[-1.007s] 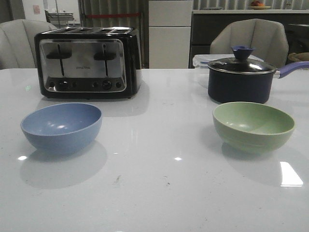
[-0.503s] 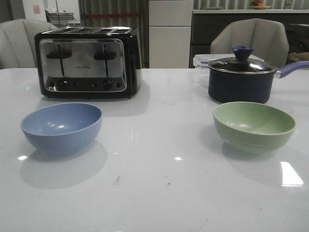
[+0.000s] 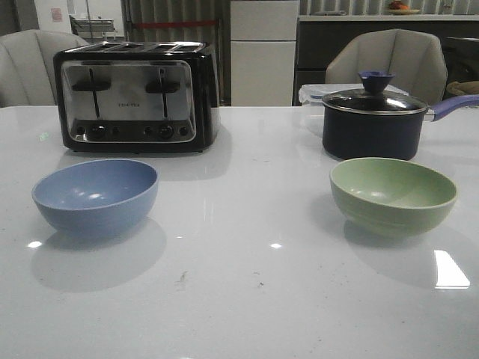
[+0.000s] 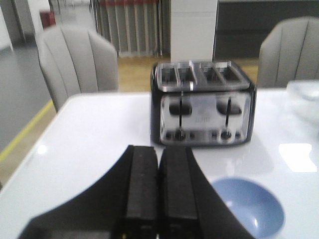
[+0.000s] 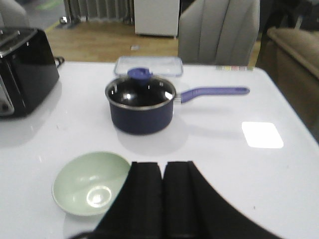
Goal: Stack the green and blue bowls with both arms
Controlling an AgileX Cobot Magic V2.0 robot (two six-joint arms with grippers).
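Note:
The dusty blue bowl (image 3: pixel 96 197) sits upright and empty on the white table at the left front. The pale green bowl (image 3: pixel 394 195) sits upright and empty at the right front. Neither arm shows in the front view. In the left wrist view my left gripper (image 4: pixel 159 152) is shut and empty, held above the table beside the blue bowl (image 4: pixel 249 206). In the right wrist view my right gripper (image 5: pixel 163 166) is shut and empty, above the table next to the green bowl (image 5: pixel 88 183).
A black and chrome toaster (image 3: pixel 135 95) stands behind the blue bowl. A dark lidded saucepan (image 3: pixel 374 122) with a blue handle stands behind the green bowl, a clear lidded box (image 5: pixel 148 65) behind it. Chairs stand beyond the table's far edge.

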